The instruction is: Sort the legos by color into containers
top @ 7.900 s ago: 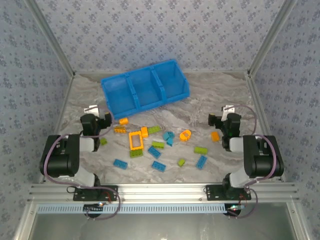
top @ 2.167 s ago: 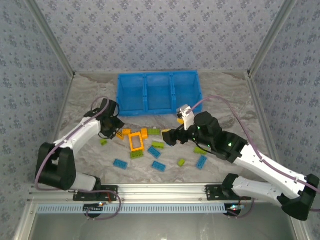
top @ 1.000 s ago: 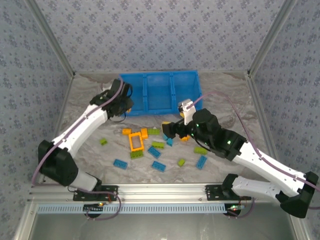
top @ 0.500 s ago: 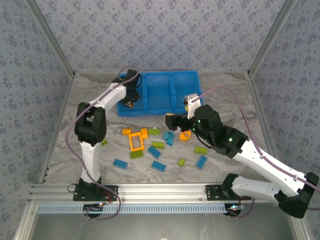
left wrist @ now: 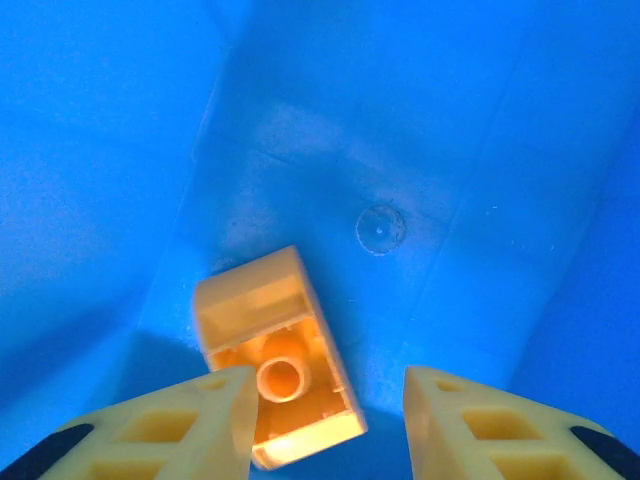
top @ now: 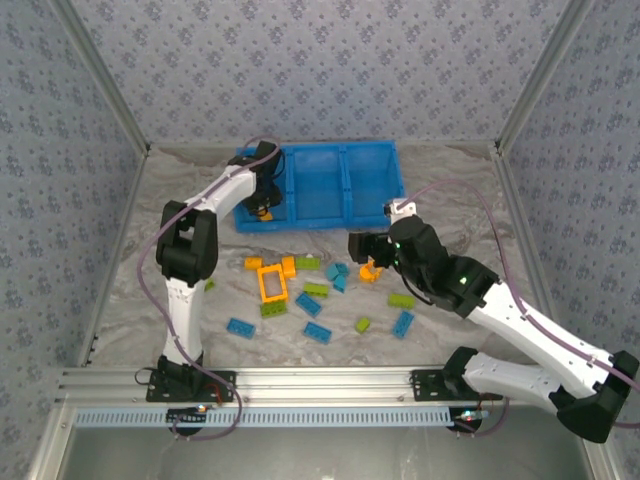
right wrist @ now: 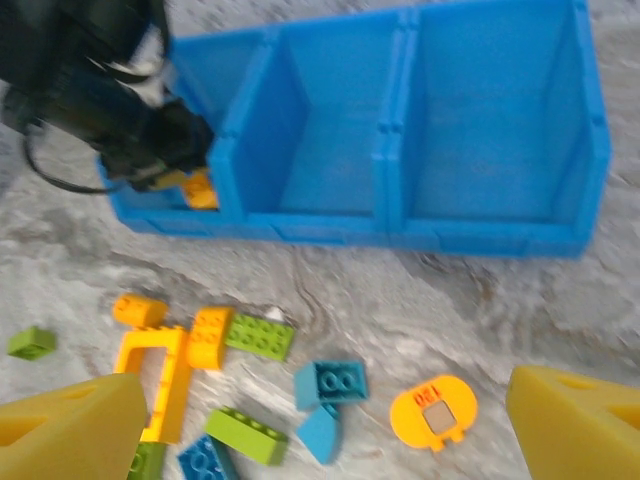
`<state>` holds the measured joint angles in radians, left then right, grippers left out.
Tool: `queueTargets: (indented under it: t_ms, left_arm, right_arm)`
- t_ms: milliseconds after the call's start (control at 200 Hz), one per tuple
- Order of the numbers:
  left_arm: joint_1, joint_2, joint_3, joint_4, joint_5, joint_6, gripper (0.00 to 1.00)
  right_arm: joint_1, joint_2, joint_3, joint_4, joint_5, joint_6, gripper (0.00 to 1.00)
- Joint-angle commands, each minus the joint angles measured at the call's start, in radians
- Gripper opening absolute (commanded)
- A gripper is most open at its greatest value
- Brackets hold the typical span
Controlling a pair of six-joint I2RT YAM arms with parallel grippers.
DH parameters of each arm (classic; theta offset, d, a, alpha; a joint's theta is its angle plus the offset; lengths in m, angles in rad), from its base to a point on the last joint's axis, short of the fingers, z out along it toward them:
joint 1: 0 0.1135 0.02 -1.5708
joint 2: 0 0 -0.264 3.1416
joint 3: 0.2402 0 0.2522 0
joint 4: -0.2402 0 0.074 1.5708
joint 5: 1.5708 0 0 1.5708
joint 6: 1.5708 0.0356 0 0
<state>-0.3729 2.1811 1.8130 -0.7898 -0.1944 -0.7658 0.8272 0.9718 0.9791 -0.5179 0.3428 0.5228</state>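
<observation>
- L hand: fingers parted, gripping nothing. It's down inside the left compartment of the blue bin.
- orange brick is in that compartment, just under my L fingertips, hollow underside w/ its tube facing the wrist cam. Left finger's edge overlaps it and there's a clear gap to the right finger. Can't tell if it's flat on the floor.
- R hand: wide open, empty, hovering over the worktop on the near side of the bin, apart from it.
- Under R hand: two blue bricks touching each other, round orange piece near them on the right.
- Left of those: lime brick butted against a small orange block, which sits at the top of the orange frame piece.
- Remaining legos, blue and lime, are scattered on the worktop between my arms, nearer the bases and well apart from the bin.
</observation>
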Motion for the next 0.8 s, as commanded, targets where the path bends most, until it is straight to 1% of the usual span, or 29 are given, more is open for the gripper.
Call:
queueTargets:
  t_ms: [0,105,175,215,250,330,405,460,530,615,675,794]
  left_arm:
    - [0.0,-0.073,0.02,-0.035,0.001,0.022,0.42]
    - [-0.01,-0.147,0.006,-0.02,-0.017,0.017,0.43]
    - [-0.035,-0.215,-0.006,-0.011,-0.037,0.021,0.43]
    - [-0.056,-0.264,-0.023,-0.001,-0.05,0.03,0.44]
    - [-0.08,-0.314,-0.051,0.019,-0.057,0.045,0.44]
    - [-0.15,-0.439,-0.153,0.095,-0.059,0.087,0.46]
    - [-0.222,-0.563,-0.271,0.186,-0.043,0.106,0.5]
    - [-0.275,-0.647,-0.365,0.249,-0.016,0.108,0.52]
    - [-0.342,-0.733,-0.471,0.312,0.019,0.109,0.55]
    - [-0.417,-0.819,-0.567,0.354,0.041,0.116,0.55]
    - [-0.452,-0.887,-0.65,0.415,0.09,0.114,0.56]
    - [-0.52,-1.01,-0.779,0.489,0.125,0.111,0.58]
  right_arm:
    - [-0.009,-0.001,-0.007,-0.157,0.081,0.098,0.93]
    - [-0.011,0.018,0.018,-0.292,0.152,0.228,0.92]
    - [-0.012,0.046,0.021,-0.39,0.168,0.343,0.97]
    - [-0.012,0.067,0.015,-0.442,0.162,0.41,1.0]
    - [-0.016,0.085,0.003,-0.472,0.142,0.459,1.0]
    - [-0.036,0.123,-0.044,-0.49,0.086,0.508,1.0]
    - [-0.081,0.159,-0.105,-0.448,-0.006,0.503,1.0]
    - [-0.117,0.18,-0.154,-0.368,-0.085,0.46,1.0]
    - [-0.166,0.223,-0.182,-0.332,-0.157,0.423,1.0]
    - [-0.2,0.27,-0.194,-0.309,-0.2,0.381,1.0]
    - [-0.218,0.286,-0.21,-0.292,-0.223,0.361,1.0]
    - [-0.244,0.301,-0.241,-0.222,-0.268,0.326,1.0]
